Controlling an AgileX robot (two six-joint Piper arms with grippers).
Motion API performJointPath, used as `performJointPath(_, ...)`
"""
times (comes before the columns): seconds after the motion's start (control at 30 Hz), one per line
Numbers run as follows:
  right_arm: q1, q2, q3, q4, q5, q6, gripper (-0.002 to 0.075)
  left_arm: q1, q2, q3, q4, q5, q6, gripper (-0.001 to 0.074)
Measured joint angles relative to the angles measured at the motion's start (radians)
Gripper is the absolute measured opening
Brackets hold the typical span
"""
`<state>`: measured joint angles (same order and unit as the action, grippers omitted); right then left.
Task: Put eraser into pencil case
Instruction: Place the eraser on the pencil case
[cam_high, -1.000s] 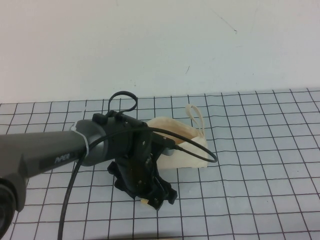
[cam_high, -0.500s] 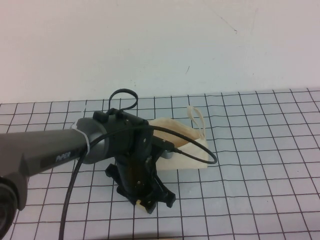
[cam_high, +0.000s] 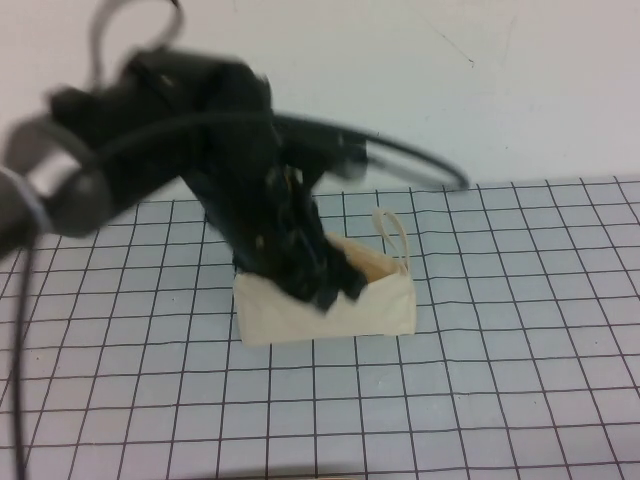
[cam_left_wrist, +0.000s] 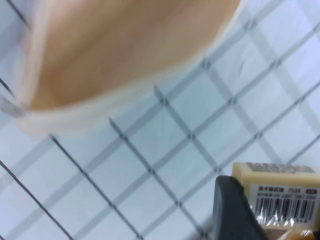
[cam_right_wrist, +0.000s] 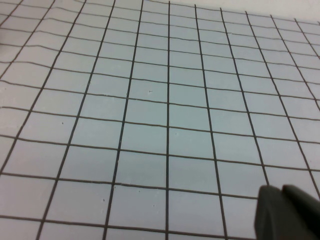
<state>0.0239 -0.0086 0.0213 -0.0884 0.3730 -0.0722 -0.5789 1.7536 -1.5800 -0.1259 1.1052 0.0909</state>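
Observation:
The cream-white pencil case lies on the grid mat, its peach lining showing at the open top and its loop strap at the right end. My left gripper hangs high over the mat in front of the case, blurred by motion. In the left wrist view it is shut on the eraser, a tan-yellow block with a barcode label, held beside a black finger. The case's lining shows a short way off. My right gripper is shut and empty, low over bare mat, out of the high view.
The grid mat covers the table up to a plain white wall behind. The left arm's black cable loops above the case. Nothing else lies on the mat.
My left gripper has risen from the mat in front of the case, almost straight up, carrying the eraser. The case has not moved.

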Motion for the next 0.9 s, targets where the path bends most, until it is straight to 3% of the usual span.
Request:
performJointPath(0.2, 0.000, 0.000, 0.000, 0.000, 0.000, 0.000, -0.0001, 0.000, -0.061, -0.048, 0.000, -0.201, 0.009, 0.0282)
performJointPath(0.4, 0.000, 0.000, 0.000, 0.000, 0.000, 0.000, -0.0001, 0.000, 0.042, -0.048, 0.079, -0.342, -0.031, 0.0282)
performJointPath(0.57, 0.000, 0.000, 0.000, 0.000, 0.000, 0.000, -0.0001, 0.000, 0.139, -0.048, 0.174, -0.354, -0.150, 0.0283)
performJointPath(0.77, 0.000, 0.000, 0.000, 0.000, 0.000, 0.000, -0.0001, 0.000, 0.163, -0.051, 0.244, -0.346, -0.202, 0.0406)
performJointPath(0.9, 0.000, 0.000, 0.000, 0.000, 0.000, 0.000, -0.0001, 0.000, 0.163, -0.095, 0.252, -0.276, -0.206, 0.0405)
